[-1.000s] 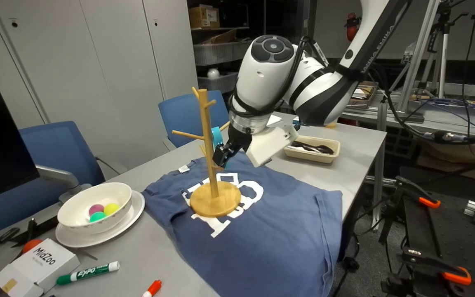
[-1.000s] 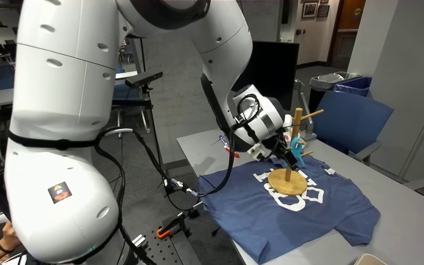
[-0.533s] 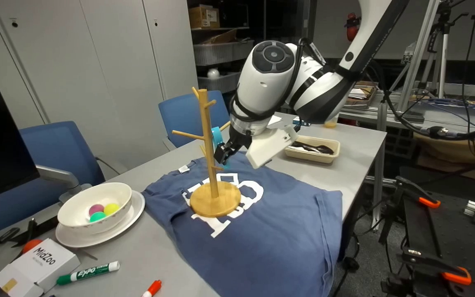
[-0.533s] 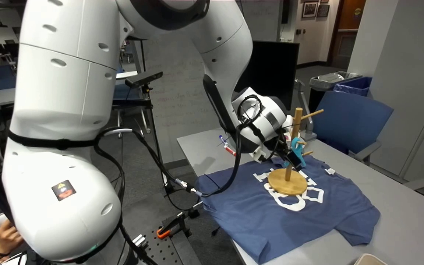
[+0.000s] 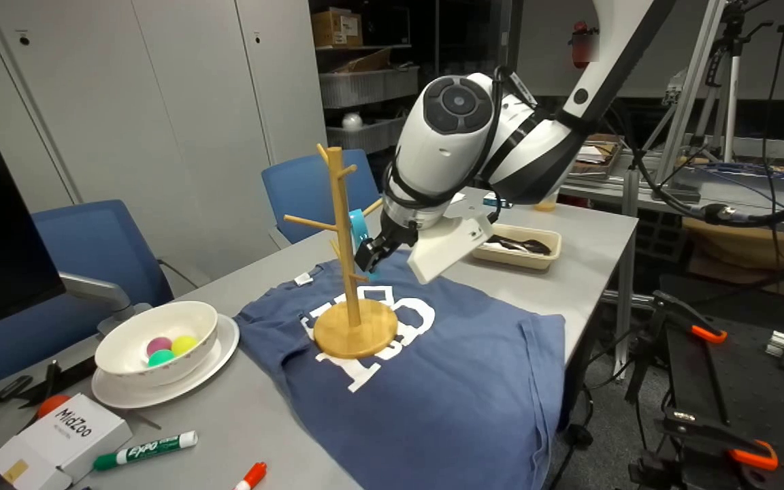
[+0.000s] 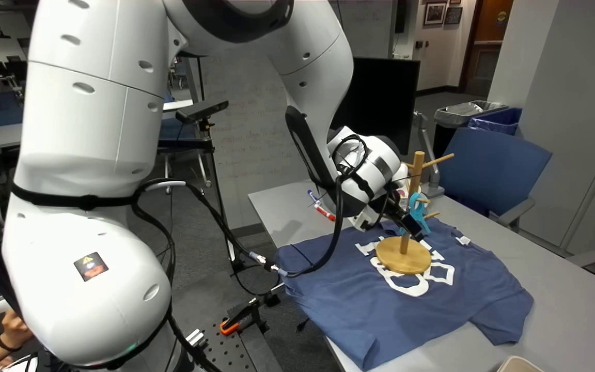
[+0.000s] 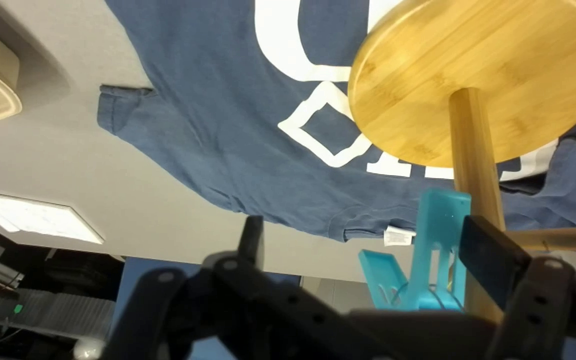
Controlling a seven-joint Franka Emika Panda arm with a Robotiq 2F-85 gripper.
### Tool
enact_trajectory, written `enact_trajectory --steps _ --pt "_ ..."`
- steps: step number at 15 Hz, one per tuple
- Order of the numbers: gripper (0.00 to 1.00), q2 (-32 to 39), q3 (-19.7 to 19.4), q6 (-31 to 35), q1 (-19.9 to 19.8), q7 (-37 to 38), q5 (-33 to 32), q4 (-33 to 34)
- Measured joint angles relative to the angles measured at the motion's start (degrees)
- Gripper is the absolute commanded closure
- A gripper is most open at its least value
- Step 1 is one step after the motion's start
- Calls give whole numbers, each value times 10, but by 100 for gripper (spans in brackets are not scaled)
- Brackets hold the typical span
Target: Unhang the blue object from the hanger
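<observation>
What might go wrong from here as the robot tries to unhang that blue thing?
In the wrist view, one finger of the open gripper looks close to the pole of the hanger and might bump it. The blue object sits nearer that finger, so closing could shove or twist it first. The base stands on the T-shirt, so a tug may shift both.

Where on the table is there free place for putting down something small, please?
Bare tabletop shows between the white plate, the green marker and the T-shirt, and between the T-shirt and the cream tray. Crowded: around the hanger, where the blue object hangs and the open gripper is near, and beside the white box.
</observation>
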Motion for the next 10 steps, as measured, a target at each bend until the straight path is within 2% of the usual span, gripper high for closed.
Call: enact_trajectory --steps 10 --pt "0 12 3 0 13 19 -6 15"
